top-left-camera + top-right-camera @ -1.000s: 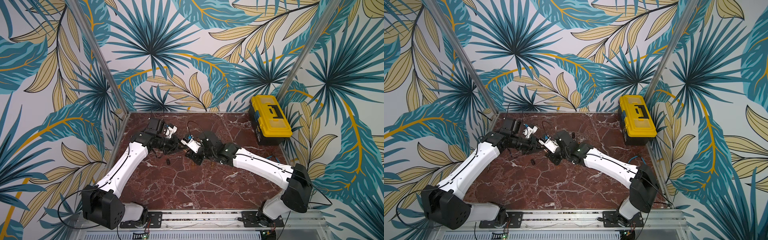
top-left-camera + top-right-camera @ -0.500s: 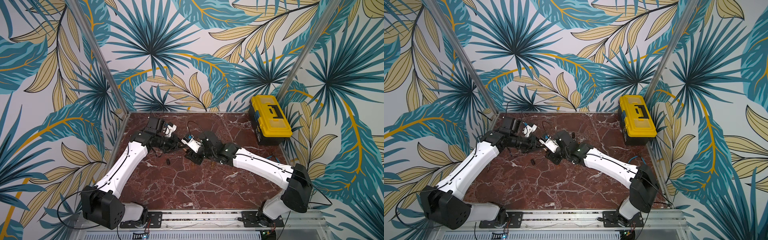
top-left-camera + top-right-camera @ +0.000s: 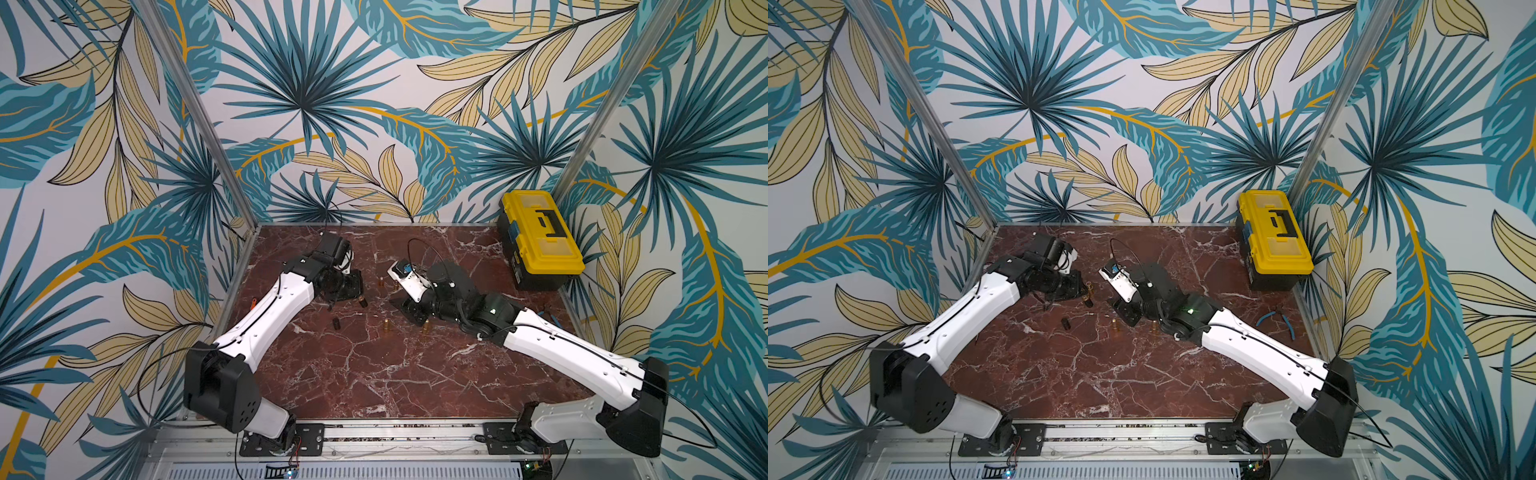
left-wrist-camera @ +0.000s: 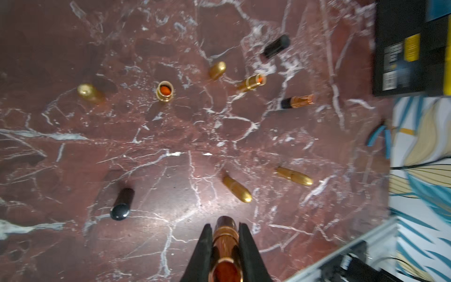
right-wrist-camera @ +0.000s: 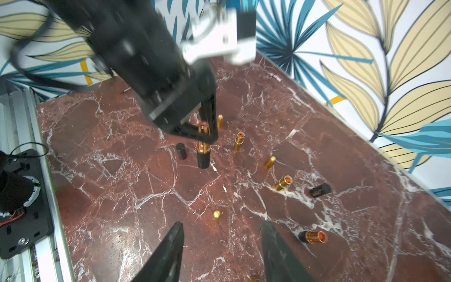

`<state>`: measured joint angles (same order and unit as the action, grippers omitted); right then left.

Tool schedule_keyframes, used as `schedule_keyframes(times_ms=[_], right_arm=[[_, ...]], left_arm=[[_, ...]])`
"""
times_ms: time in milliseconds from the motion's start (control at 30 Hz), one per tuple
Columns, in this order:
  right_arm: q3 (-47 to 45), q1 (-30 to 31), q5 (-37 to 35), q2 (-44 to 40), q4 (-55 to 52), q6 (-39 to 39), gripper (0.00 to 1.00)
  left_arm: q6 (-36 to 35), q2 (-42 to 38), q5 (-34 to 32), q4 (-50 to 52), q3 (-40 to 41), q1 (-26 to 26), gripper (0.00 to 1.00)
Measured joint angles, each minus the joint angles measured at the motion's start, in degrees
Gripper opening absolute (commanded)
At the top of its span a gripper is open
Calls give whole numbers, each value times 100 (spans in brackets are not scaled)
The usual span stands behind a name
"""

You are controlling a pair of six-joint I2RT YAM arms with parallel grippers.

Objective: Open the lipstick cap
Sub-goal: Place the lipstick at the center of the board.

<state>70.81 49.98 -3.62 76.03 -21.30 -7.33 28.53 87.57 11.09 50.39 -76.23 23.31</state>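
Palm-leaf wallpaper [image 3: 291,83] closes in a red marble bench [image 3: 374,374]. Left of centre, toward the far side, the left jaws clench the lipstick [image 5: 203,146] by its gold collar, black end down. Whether it touches the bench is unclear. Loose tubes and caps [image 4: 238,189] lie scattered mid-bench. The right jaws stand released, holding nothing. Far right sits a yellow toolbox [image 3: 538,232], with blue-handled pliers [image 3: 1277,318] nearer, small and blurred.
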Motion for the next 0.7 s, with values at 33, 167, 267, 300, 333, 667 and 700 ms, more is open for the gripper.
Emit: schedule_keyframes(times_ms=[33, 167, 267, 300, 333, 667, 700], right_arm=[[-11, 0, -39, -48, 2, 0, 53], [-87, 0, -149, -81, -2, 4, 53], [-96, 0, -203, -26, -15, 4, 53], [-96, 0, -219, -15, -20, 4, 53], [-96, 0, -238, -13, -17, 2, 53], [-96, 0, -286, 149, -20, 2, 53], [-96, 0, -289, 170, -20, 2, 53]], left_arm=[[-44, 140, -223, -2, 15, 81, 14], [-181, 433, -772, -197, 315, 376, 14], [-214, 498, -990, -343, 535, 461, 14], [-214, 520, -1062, -424, 599, 463, 14], [-216, 540, -1117, -498, 660, 470, 14], [-225, 568, -1497, -1318, 1292, 616, 14], [-236, 568, -1532, -1386, 1320, 638, 14]])
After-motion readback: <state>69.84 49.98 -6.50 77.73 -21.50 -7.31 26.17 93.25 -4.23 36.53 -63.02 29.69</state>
